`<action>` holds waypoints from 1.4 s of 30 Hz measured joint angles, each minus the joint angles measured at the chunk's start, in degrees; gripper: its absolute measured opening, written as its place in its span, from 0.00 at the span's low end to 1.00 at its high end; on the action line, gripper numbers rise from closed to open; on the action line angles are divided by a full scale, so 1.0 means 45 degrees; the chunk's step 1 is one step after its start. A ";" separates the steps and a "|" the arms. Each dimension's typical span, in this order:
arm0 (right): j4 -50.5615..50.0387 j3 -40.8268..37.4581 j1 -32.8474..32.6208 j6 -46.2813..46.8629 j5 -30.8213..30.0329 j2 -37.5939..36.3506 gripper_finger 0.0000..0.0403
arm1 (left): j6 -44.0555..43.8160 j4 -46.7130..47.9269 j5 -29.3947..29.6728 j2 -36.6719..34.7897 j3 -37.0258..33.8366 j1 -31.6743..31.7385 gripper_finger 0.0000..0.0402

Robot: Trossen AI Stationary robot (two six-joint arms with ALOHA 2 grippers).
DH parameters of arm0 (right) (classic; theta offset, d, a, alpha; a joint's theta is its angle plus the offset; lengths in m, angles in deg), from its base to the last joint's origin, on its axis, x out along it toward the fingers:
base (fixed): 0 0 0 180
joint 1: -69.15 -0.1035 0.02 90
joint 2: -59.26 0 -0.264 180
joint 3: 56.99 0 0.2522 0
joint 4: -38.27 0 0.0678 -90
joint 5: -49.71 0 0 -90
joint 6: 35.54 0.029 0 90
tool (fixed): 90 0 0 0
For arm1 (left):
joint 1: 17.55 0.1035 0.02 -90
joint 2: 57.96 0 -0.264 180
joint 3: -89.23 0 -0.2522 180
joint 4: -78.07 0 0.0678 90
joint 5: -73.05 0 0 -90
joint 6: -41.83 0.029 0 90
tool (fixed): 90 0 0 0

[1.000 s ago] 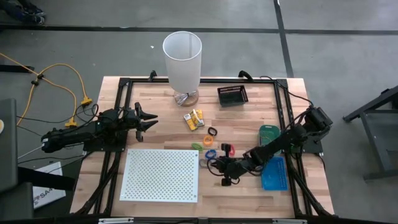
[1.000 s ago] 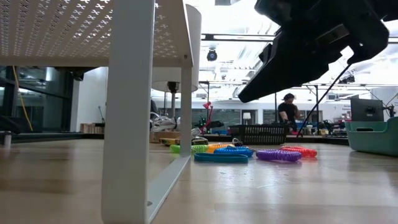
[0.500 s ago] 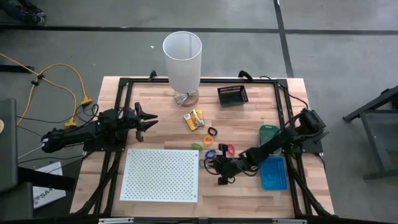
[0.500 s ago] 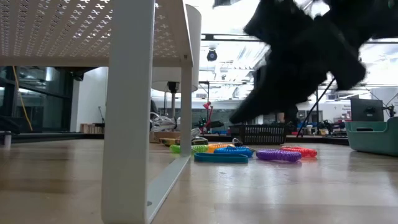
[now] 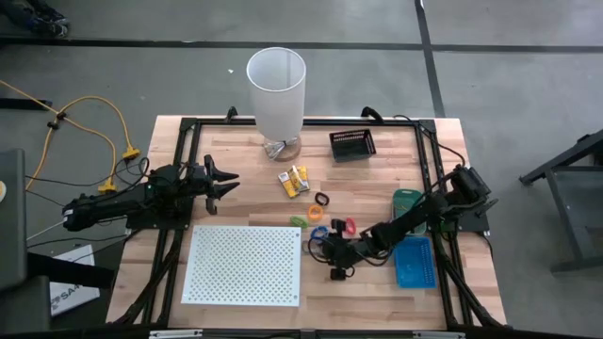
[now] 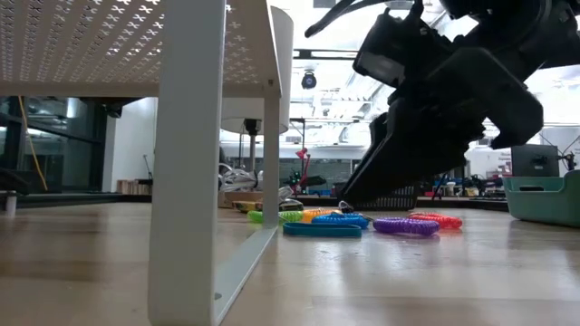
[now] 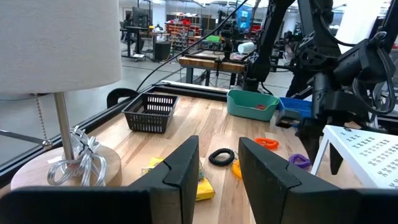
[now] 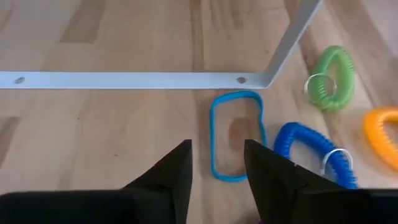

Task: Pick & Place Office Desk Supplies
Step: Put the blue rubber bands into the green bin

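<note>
Black left gripper (image 5: 229, 180) unchanged, parked over the table's left side, fingers part-open, holding nothing. White perforated board (image 5: 245, 265) on thin metal legs, same spot. Right gripper (image 5: 326, 252) has slid in from the right and dropped low by the board's corner; its fingers, shut a second ago, now stand apart and empty over the blue band (image 8: 237, 134), a thin flat rubber rectangle on the wood. Beside it: coiled springy loops – green (image 8: 331, 77), blue (image 8: 308, 152), orange (image 8: 383, 135), purple (image 6: 405, 225), pink (image 6: 437, 219) – untouched. Yellow packets (image 5: 294, 181) and black loop (image 5: 322, 200) lie further back.
</note>
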 joint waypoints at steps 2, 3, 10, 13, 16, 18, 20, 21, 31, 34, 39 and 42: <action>-0.0048 0.0000 -0.0002 0.0095 0.0113 0.0000 0.36 | 0.0000 0.0000 0.0000 0.0000 0.0000 -0.0004 0.27; -0.0056 0.0000 -0.0002 0.0090 0.0099 0.0000 0.37 | 0.0000 0.0000 0.0000 0.0000 0.0000 0.0001 0.27; -0.0091 0.0000 0.0086 -0.0026 -0.0143 0.0000 0.46 | 0.0000 0.0000 0.0000 0.0000 0.0000 0.0000 0.27; -0.0176 0.0000 0.0120 0.0087 -0.0150 0.0000 0.49 | 0.0000 0.0000 0.0000 0.0000 0.0000 -0.0002 0.27; -0.0335 0.0000 0.0111 0.0332 -0.0150 0.0000 0.52 | 0.0000 0.0000 0.0000 0.0000 0.0000 0.0001 0.27; -0.0455 0.0000 0.0109 0.0562 -0.0149 0.0000 0.53 | 0.0000 0.0000 0.0000 0.0000 0.0000 -0.0002 0.27; -0.0612 0.0000 0.0105 0.0833 -0.0145 0.0000 0.54 | 0.0000 0.0000 0.0000 0.0000 0.0000 0.0001 0.27; -0.0725 0.0000 0.0105 0.0945 -0.0145 0.0002 0.55 | 0.0000 0.0000 0.0000 0.0000 0.0000 -0.0003 0.27; -0.0691 0.0000 0.0096 0.1331 -0.0081 0.0177 0.56 | 0.0000 0.0000 0.0000 0.0000 0.0000 0.0001 0.27; -0.0402 -0.0010 0.0020 0.1552 -0.0007 0.0591 0.56 | 0.0000 0.0000 0.0000 0.0000 0.0000 -0.0003 0.27; 0.0094 0.0024 -0.0011 0.1728 0.0047 0.0908 0.56 | 0.0002 -0.0002 0.0003 0.0003 0.0000 0.0001 0.27; 0.0117 0.0020 -0.0021 0.1666 -0.0160 0.0918 0.56 | 0.0000 -0.0005 0.0000 0.0005 0.0000 0.0001 0.27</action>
